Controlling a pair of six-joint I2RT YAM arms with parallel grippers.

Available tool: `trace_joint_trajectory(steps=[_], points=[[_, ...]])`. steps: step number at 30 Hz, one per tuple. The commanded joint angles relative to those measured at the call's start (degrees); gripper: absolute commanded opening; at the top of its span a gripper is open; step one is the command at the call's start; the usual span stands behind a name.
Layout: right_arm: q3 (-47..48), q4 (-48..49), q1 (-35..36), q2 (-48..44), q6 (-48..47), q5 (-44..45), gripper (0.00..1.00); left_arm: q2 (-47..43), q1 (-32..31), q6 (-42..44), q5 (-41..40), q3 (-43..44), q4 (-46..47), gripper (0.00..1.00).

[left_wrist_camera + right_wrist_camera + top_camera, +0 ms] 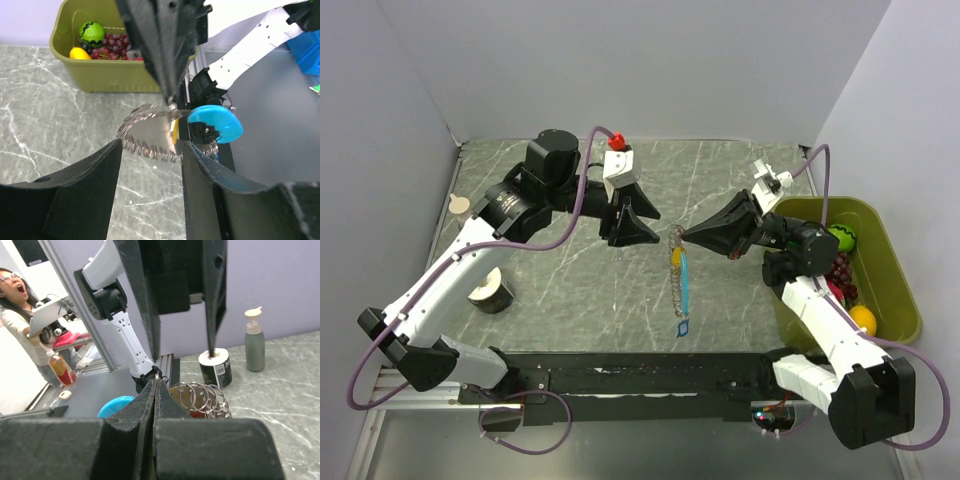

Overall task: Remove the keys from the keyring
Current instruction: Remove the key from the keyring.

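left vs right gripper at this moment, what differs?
Left gripper has its jaws apart and grips nothing; right gripper is pinched shut on the keyring. Left gripper faces the keyring from the left side, right gripper from the right. Both have black fingers.

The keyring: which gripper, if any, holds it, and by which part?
The right gripper, its fingers shut, pinches the keyring at one end; the rest trails away from it. The left gripper is open beside it, holding nothing.
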Motion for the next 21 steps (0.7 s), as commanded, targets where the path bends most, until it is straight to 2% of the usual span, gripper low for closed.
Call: trace_joint_trajectory(steps=[1, 8, 15, 21], points=[[-0.58, 1.42, -0.29, -0.32, -3.06, 2.77, 0.0, -0.1, 0.19, -3.09, 3.64, 0.73, 4.2, 0.57], [-0.58, 1.59, -0.29, 0.83, -3.15, 3.21, 0.0, 1.04, 0.19, -4.67, 5.14, -0.14, 5.7, 0.54], [-0.67, 2.03, -0.29, 1.18, -2.79, 3.73, 0.0, 2.71, 0.02, -6.34, 6.1, -1.2, 7.46, 0.47], [-0.76, 1.86, -0.21, 1.09, -3.06, 3.82, 0.0, 4.29, -1.21, -5.99, 5.84, -0.32, 6.84, 0.45]])
